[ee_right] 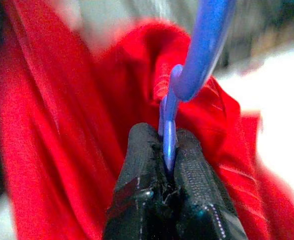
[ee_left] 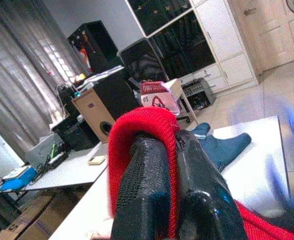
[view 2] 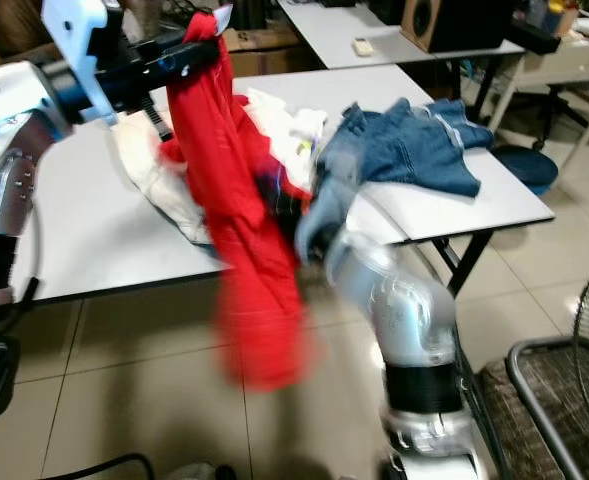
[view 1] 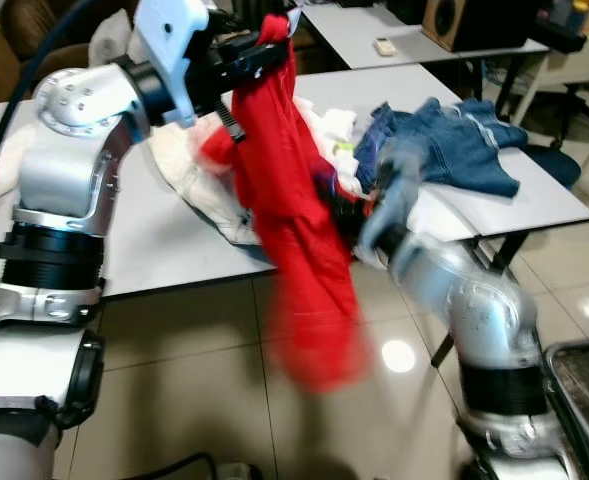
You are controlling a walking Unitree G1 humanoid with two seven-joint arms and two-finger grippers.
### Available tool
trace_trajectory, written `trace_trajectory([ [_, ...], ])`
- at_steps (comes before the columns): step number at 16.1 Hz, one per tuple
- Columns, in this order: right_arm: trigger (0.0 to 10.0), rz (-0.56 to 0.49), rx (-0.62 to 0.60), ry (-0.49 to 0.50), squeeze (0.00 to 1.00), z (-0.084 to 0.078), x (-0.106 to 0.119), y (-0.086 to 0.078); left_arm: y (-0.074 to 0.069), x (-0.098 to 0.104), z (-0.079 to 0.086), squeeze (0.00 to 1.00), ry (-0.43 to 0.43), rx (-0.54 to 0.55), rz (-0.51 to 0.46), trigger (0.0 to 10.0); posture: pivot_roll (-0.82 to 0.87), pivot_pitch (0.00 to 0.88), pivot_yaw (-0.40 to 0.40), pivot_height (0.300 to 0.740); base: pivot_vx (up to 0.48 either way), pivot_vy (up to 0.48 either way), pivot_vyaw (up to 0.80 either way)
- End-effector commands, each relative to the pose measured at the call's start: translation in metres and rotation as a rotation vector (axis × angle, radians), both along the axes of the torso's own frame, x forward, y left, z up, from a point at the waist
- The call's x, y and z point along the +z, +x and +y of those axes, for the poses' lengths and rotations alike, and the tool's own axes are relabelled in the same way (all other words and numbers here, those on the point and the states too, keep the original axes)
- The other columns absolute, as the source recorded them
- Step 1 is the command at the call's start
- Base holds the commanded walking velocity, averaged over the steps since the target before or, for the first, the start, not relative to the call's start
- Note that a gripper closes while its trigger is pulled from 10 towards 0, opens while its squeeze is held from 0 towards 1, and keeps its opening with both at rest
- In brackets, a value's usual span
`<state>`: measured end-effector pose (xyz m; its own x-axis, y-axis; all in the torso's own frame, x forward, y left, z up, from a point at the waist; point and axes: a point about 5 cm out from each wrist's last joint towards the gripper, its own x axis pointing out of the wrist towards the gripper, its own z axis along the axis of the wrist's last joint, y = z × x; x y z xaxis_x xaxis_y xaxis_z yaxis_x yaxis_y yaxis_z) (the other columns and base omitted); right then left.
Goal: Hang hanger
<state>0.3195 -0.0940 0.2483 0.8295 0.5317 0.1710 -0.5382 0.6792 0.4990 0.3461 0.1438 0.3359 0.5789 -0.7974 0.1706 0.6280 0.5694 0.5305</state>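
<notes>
Stood over a white table (view 1: 154, 250) on glossy tile, jeans (view 1: 454, 140) heaped upper right. Left gripper (view 1: 259, 50), upper centre, clamped the collar of a red shirt (view 1: 294, 230) hanging past the table edge. Right wrist view revealed right gripper (ee_right: 169, 150) pinching a blue hanger (ee_right: 201, 45) against red cloth. Red-and-white box in the background read "05".

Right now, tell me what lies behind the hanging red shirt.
Behind the red shirt a white cloth and jeans lie on the table. Whatever sits directly behind the shirt is hidden.
</notes>
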Motion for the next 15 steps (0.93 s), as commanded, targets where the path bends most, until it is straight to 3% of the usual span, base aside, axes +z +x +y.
trace_trajectory([
  [1, 10.0, 0.016, -0.045, 0.011, 0.0, -0.012, -0.001, 0.001, -0.004, 0.011, 0.006, 0.0, 0.004, 0.015, -0.043, 0.0, -0.13, 0.0, 0.053, 0.74, 0.0, 0.0, 0.0],
  [2, 10.0, 0.1, -0.006, -0.265, 0.0, -0.007, -0.029, -0.002, -0.005, 0.008, 0.006, 0.0, 0.021, 0.008, -0.033, 0.0, -0.14, 0.0, 0.058, 0.74, 0.0, 0.0, 0.0],
  [3, 10.0, 0.141, 0.034, -0.411, 0.0, -0.005, -0.047, -0.007, -0.004, 0.006, 0.005, 0.0, 0.031, 0.007, -0.026, 0.0, -0.14, 0.0, 0.058, 0.74, 0.0, 0.0, 0.0],
  [4, 10.0, 0.163, 0.095, -0.41, 0.0, 0.002, -0.058, -0.016, -0.004, 0.001, 0.004, 0.0, 0.056, 0.005, -0.01, 0.0, -0.13, 0.0, 0.055, 0.74, 0.0, 0.0, 0.0],
  [5, 10.0, 0.135, 0.101, -0.345, 0.0, 0.005, -0.051, -0.018, -0.003, -0.003, 0.004, 0.0, 0.082, 0.015, -0.002, 0.0, -0.14, 0.0, 0.059, 0.74, 0.0, 0.0, 0.0],
  [7, 10.0, 0.092, 0.0, -0.292, 0.0, -0.005, -0.038, -0.01, -0.007, -0.022, 0.002, 0.0, 0.155, -0.017, 0.078, 0.0, -0.14, 0.0, 0.065, 0.74, 0.0, 0.0, 0.0],
  [10, 10.0, 0.087, -0.017, -0.265, 0.0, -0.01, -0.037, -0.009, -0.014, -0.042, -0.002, 0.0, 0.206, -0.055, 0.187, 0.0, -0.14, 0.0, 0.067, 0.74, 0.0, 0.0, 0.0],
  [11, 10.0, 0.086, -0.032, -0.233, 0.0, -0.012, -0.034, -0.008, -0.014, -0.054, 0.001, 0.0, 0.263, -0.018, 0.212, 0.5, -0.15, 0.0, 0.074, 0.74, 0.0, 0.0, 0.0],
  [12, 10.0, 0.09, -0.068, -0.169, 0.0, -0.019, -0.031, -0.006, -0.011, -0.062, 0.009, 0.0, 0.279, 0.057, 0.235, 0.4, -0.14, 0.0, 0.068, 0.74, 0.0, 0.0, 0.0],
  [15, 10.0, 0.102, -0.067, -0.103, 0.0, -0.024, -0.029, -0.004, -0.015, -0.063, 0.006, 0.0, 0.22, 0.058, 0.241, 0.0, -0.14, 0.0, 0.054, 0.74, 0.0, 0.0, 0.0],
])
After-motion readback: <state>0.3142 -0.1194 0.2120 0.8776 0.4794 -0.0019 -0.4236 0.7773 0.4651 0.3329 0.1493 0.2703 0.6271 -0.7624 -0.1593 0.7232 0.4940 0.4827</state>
